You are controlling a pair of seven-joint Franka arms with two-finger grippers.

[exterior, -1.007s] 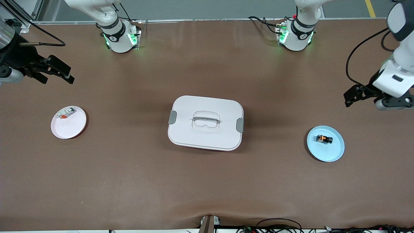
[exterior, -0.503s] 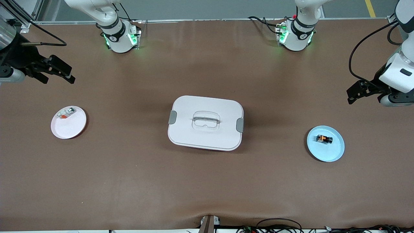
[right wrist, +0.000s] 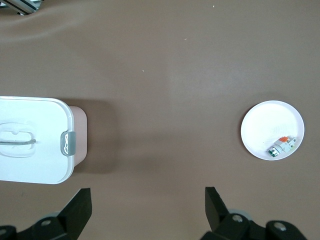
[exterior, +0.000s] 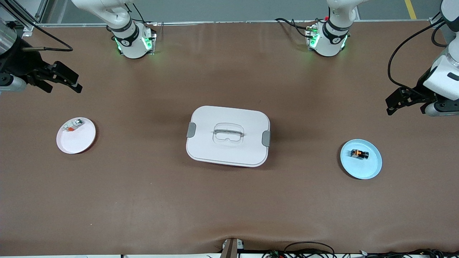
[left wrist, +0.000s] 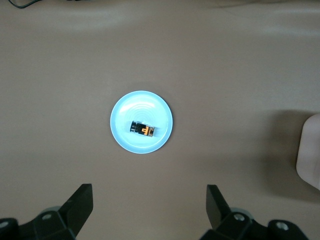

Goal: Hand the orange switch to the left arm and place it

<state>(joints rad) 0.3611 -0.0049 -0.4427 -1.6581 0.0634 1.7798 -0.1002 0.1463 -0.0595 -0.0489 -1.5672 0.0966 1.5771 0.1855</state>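
The orange switch (exterior: 359,154) lies on its side on a light blue plate (exterior: 369,170) toward the left arm's end of the table; it also shows in the left wrist view (left wrist: 143,129). My left gripper (exterior: 394,104) is open and empty, up in the air over bare table, apart from the plate. My right gripper (exterior: 70,80) is open and empty, up over bare table at the right arm's end. The white box (exterior: 228,136) with grey latches stands in the middle of the table, and shows in the right wrist view (right wrist: 35,140).
A white plate (exterior: 80,141) at the right arm's end holds a clear-white small part (exterior: 72,125) with red and green bits; the plate also shows in the right wrist view (right wrist: 265,125). Brown table mat lies all round the box.
My left gripper has drifted a little toward the left arm's end of the table and its arm has risen. The right arm has barely moved. The switch and the box have not moved.
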